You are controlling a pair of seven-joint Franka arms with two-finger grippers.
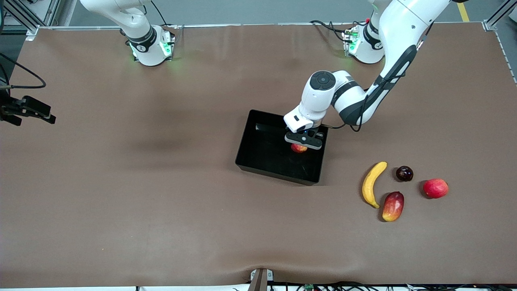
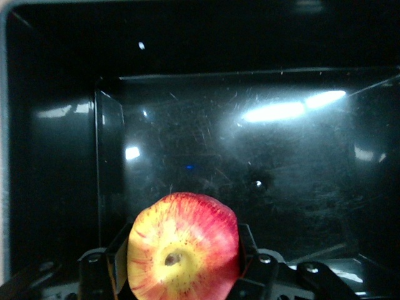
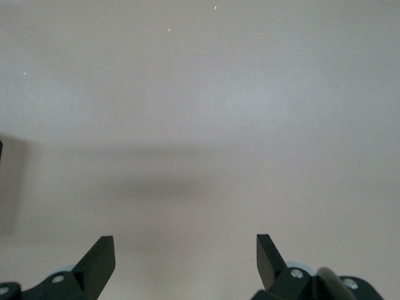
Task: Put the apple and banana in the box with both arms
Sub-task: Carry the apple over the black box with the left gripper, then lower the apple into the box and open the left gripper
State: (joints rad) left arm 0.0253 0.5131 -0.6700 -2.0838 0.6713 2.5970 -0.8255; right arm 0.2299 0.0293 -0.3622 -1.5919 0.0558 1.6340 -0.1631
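1. We see the box (image 1: 258, 155) mid-table, black and glossy.
2. Our left gripper (image 2: 184, 265) hangs over the box, fingers (image 2: 250, 253) pinching the apple (image 2: 183, 245).
3. Our right gripper (image 3: 185, 259) waits above bare table (image 3: 200, 112), fingers spread wide.
4. The banana (image 1: 372, 184) lies toward the left arm's end, just beside a mango-like fruit (image 1: 393, 206).
5. Near them sit a pink-red fruit (image 1: 435, 188) and a dark fruit (image 1: 404, 173).

1. Apple (image 2: 182, 245): red with yellow streaks, stem hollow facing the left wrist camera, over the box interior.
2. Banana (image 1: 373, 184): yellow, curved, lying on the table toward the left arm's end.
3. Box (image 1: 258, 161): glossy black, open, mid-table.
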